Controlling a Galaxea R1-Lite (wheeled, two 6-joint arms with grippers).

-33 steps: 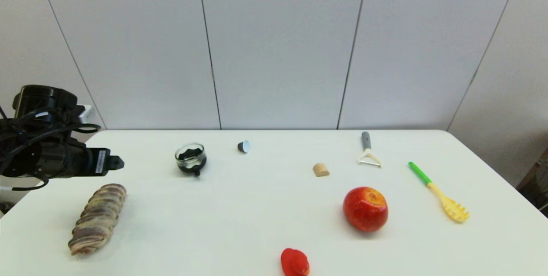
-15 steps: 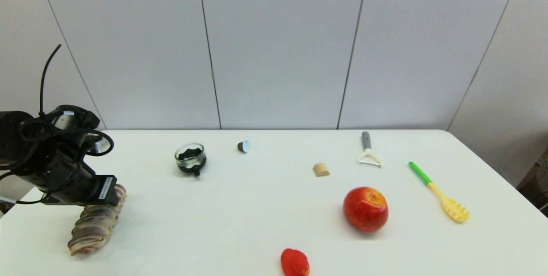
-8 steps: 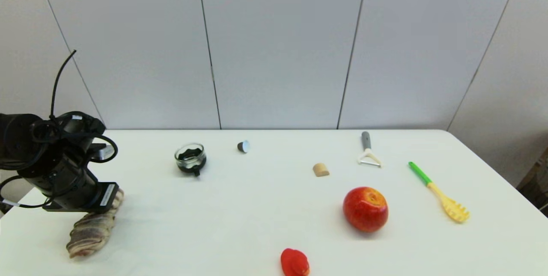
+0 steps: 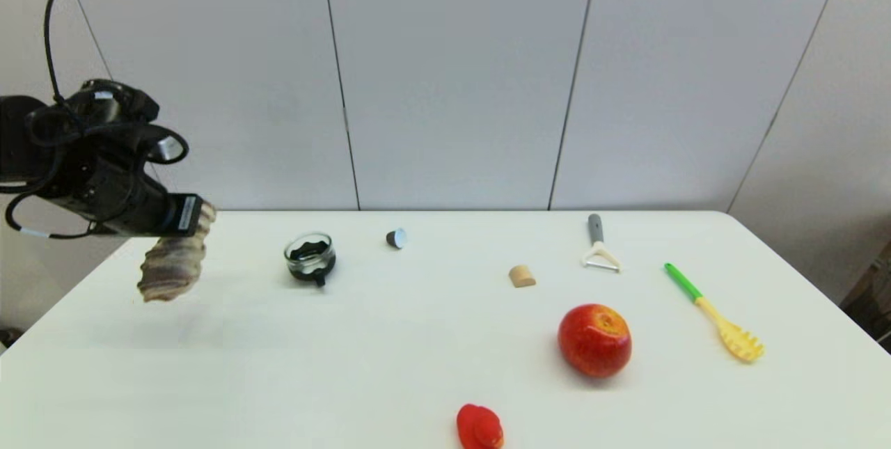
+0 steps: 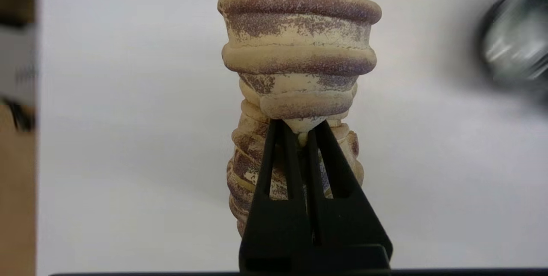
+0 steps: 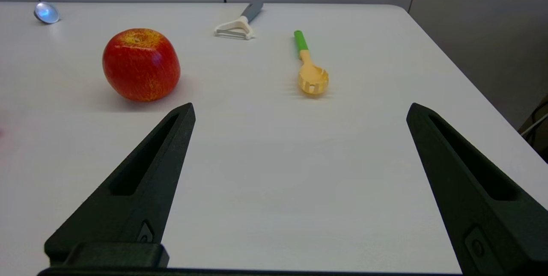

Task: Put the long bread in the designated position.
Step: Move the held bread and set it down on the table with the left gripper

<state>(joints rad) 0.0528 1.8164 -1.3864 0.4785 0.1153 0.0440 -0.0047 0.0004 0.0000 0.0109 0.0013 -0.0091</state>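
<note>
- Low in the middle of the head view sits a small red thing point(image 4: 479, 427) on the white table point(image 4: 390, 365).
- A bit up and to the right is a red apple point(image 4: 594, 340).
- Right of the apple lies a yellow pasta spoon with a green handle point(image 4: 713, 313).
- The right gripper point(image 6: 299, 115) does not show in the head view. Its own camera shows it low over the right part of the table, with its two black fingers spread wide and nothing between them.
- On the left side of the frame, the long bread point(image 4: 174, 261) hangs in the air above the table. It is not touching the table.
- The left gripper point(image 5: 298, 132) pinches the bread tight. Its two fingers are almost together, squeezing a narrow bit of the loaf, and the rest bulges out past the tips.
- Further back, in the middle of the frame, is a small tan block point(image 4: 521, 276).
- Left of the middle stands a little glass cup with dark stuff inside point(image 4: 310, 256), just right of the bread.
- Near the back edge lie a tiny dark cap point(image 4: 396, 238) and a peeler with a grey handle point(image 4: 598, 243).
</note>
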